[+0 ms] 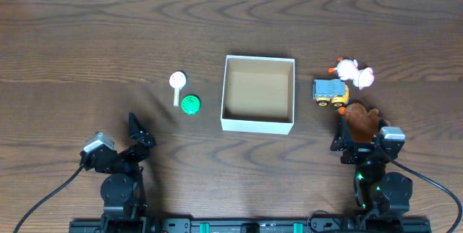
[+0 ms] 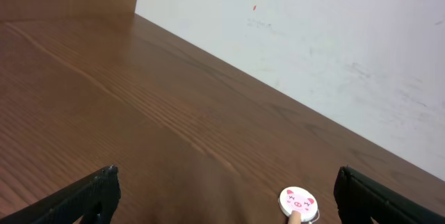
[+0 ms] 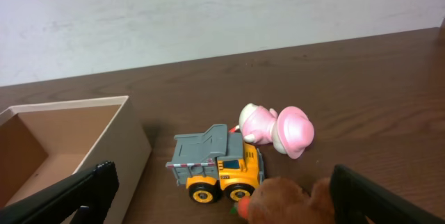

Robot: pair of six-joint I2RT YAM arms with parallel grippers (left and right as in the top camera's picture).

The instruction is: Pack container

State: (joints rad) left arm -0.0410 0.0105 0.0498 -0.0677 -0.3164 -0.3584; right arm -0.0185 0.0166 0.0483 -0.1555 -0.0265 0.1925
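Nearest, the left gripper (image 1: 139, 133) and right gripper (image 1: 359, 137) both gape wide, the right unclenched around a brown plush toy (image 1: 362, 119); beyond, the container (image 1: 257, 126) sits mid-table, showing only its bare beige floor. A toy truck (image 1: 330, 92) lies just to its right.

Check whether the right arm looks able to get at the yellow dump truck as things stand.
Likely yes: the right gripper is open and faces the dump truck, but the brown plush toy lies between them and would need passing over.
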